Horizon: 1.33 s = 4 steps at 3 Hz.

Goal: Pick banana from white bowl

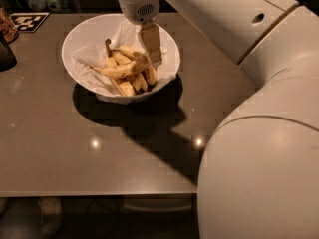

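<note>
The white bowl (84,39) stands at the back left of the brown table, lined with crumpled white paper. The banana (121,71), long and curved, lies across the top of a bunch of shorter bananas (133,82) inside the bowl. My gripper (153,58) hangs from the white wrist over the right half of the bowl, its tan tip right at the banana's right end. I cannot tell whether it touches the banana. The bowl's far right rim is hidden behind the gripper.
My large white arm (264,133) fills the right side and hides that part of the table (99,158). A black-and-white tag (28,21) lies at the back left corner. A dark object (6,54) stands at the left edge. The table's front edge runs along the bottom.
</note>
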Each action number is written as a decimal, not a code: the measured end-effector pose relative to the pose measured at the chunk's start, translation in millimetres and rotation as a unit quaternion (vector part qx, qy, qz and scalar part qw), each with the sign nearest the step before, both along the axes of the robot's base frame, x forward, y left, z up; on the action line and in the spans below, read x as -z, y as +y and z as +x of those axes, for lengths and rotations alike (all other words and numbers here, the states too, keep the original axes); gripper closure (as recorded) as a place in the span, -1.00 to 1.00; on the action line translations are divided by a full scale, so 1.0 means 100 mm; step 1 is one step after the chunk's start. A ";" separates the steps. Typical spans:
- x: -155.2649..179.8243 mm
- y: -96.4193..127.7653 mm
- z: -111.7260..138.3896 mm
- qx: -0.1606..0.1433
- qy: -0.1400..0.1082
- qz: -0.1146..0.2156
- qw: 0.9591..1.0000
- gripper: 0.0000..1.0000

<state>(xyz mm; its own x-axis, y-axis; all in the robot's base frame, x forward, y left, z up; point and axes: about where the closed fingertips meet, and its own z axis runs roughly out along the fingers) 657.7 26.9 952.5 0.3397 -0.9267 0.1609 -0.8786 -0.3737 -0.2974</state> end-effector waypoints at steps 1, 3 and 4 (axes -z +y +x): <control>0.20 0.03 0.04 -0.005 0.016 -0.014 1.000 -0.52; 0.40 0.06 0.13 -0.014 0.027 -0.039 0.999 -0.34; 0.53 0.07 0.15 -0.016 0.038 -0.046 0.998 -0.28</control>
